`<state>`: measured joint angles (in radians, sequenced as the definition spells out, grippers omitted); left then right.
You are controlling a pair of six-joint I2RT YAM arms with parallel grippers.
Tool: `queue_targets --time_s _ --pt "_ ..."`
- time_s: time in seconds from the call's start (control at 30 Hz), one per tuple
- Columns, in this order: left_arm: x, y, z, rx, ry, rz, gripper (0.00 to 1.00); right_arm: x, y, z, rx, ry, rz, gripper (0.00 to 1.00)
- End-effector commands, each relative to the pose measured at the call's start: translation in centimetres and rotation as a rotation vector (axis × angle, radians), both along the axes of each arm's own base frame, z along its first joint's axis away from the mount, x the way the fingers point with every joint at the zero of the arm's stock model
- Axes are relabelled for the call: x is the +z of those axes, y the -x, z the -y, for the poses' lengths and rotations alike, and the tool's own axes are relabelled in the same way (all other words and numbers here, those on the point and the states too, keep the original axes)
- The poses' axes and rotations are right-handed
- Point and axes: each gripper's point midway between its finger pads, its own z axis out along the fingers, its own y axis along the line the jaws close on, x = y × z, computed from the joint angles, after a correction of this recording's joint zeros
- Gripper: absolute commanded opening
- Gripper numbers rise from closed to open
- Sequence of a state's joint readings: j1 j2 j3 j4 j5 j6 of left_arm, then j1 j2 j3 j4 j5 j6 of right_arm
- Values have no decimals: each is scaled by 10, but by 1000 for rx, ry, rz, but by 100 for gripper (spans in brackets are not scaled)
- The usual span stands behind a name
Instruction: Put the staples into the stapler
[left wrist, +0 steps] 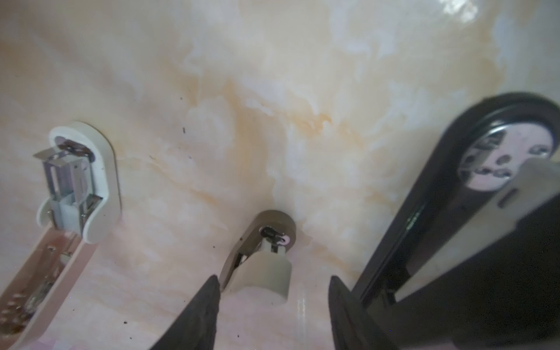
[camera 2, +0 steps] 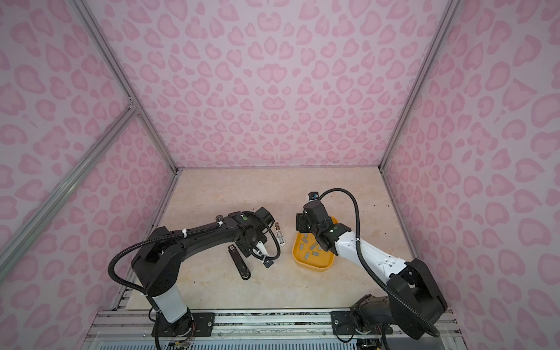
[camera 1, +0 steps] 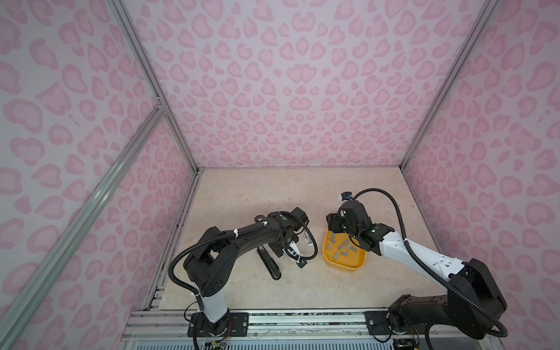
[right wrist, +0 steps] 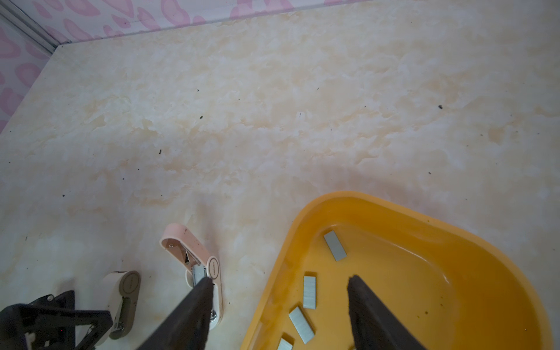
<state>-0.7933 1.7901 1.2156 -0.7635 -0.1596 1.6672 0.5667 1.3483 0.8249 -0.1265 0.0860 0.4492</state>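
A: Where are the staples (right wrist: pixel 309 292)?

B: Loose in the yellow tray (right wrist: pixel 303 230), as flat grey strips scattered over its floor. The tray sits on the marbled surface (right wrist: pixel 272 121), to the right of the three staplers in both top views.

A: And the right pincer (right wrist: pixel 278 283)?

B: Its jaws are wide, with nothing between them. It hangs over the tray's rim on the side facing the staplers. In the right wrist view one finger stands over the tray's floor. The other covers part of the pink stapler (right wrist: pixel 194 272), which lies hinged open just beside the tray.

A: The left pincer (left wrist: pixel 272 280)?

B: Partly open, low over the surface, with a finger on either side of the beige stapler (left wrist: pixel 263 242). There is a clear gap at one finger. At the other I can't tell whether it touches. The black stapler (camera 1: pixel 269 263) lies just to its left.
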Motion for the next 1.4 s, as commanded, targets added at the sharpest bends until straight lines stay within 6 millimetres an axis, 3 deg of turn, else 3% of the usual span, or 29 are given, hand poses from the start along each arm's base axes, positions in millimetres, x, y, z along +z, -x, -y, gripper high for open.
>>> queue_targets --time_s 0.0,0.07,0.43,0.77,0.9,1.03,1.17,1.3,1.37 --pt "-3 0 -4 -3 -36 -16 54 0 -2 -2 7 -5 1 70" --pt "-4 -1 -2 -6 -36 -19 49 -1 -2 -3 8 -5 0 70" --pt "-12 2 -3 -13 -49 -38 49 -2 -2 -4 11 -5 -6 70" --pt "-10 -3 -1 -3 -48 -20 25 1 -1 -4 13 -10 -1 70" --pt "-6 -5 6 17 -16 -21 25 1 -1 -3 11 -8 -1 71" --pt "-1 -7 8 31 2 -7 18 1 -1 -1 5 -4 1 70" --pt "29 -14 26 83 147 56 8 6 0 3 -7 -12 24 70" --pt "89 -40 52 234 417 233 4 15 3 9 -25 -42 67 70" --pt "118 -44 57 297 525 284 4 20 5 13 -37 -63 90 69"
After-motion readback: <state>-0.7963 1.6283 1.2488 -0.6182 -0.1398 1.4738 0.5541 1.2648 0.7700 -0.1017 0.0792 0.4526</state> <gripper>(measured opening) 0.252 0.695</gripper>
